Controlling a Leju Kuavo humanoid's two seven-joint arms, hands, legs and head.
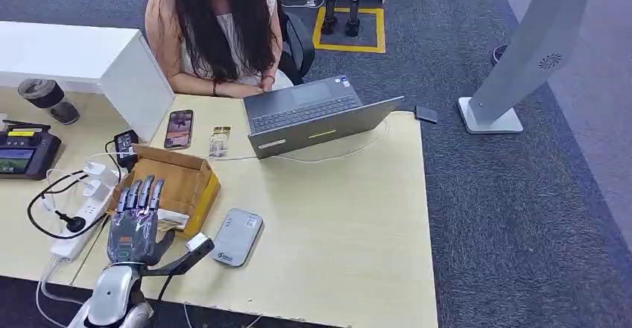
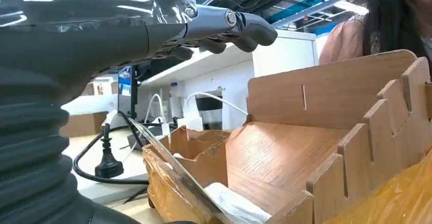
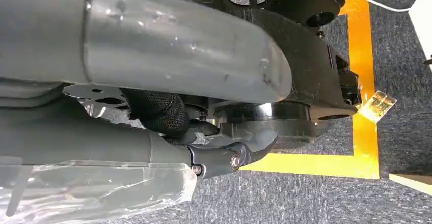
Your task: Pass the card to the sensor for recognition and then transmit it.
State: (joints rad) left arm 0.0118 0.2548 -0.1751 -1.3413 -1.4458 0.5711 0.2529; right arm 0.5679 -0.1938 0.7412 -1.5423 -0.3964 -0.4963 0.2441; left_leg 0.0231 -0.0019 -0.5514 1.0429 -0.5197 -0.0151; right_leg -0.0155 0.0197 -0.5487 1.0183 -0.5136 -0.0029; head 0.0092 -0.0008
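As I read the head view, the left hand [image 1: 134, 222] lies flat and open over the near end of the wooden box [image 1: 185, 180], fingers [image 1: 141, 194] stretched forward side by side and thumb thrown out toward the robot's right; it has hold of nothing. The left wrist view confirms this: the fingers [image 2: 239, 28] hang above the box [image 2: 326, 96] with only their tips bent, apart from its slotted dividers. I take the card [image 1: 173, 221] to be the pale flat piece lying in the near end of the box, just beside the palm and untouched; the wrist view shows it [image 2: 235, 207] low in the box next to clear wrapping. The sensor [image 1: 237, 237], 1 grey rounded pad, lies flat on the table [image 1: 350, 216] just right of the box and close to the thumb tip. The right hand [image 3: 224, 155] hangs over grey carpet near a yellow floor line; I cannot tell how far it is closed. Further out, a white power strip [image 1: 80, 220] lies left of the box, a phone [image 1: 179, 128] beyond it, and an open laptop [image 1: 317, 115] at the far edge before a seated person [image 1: 216, 37].
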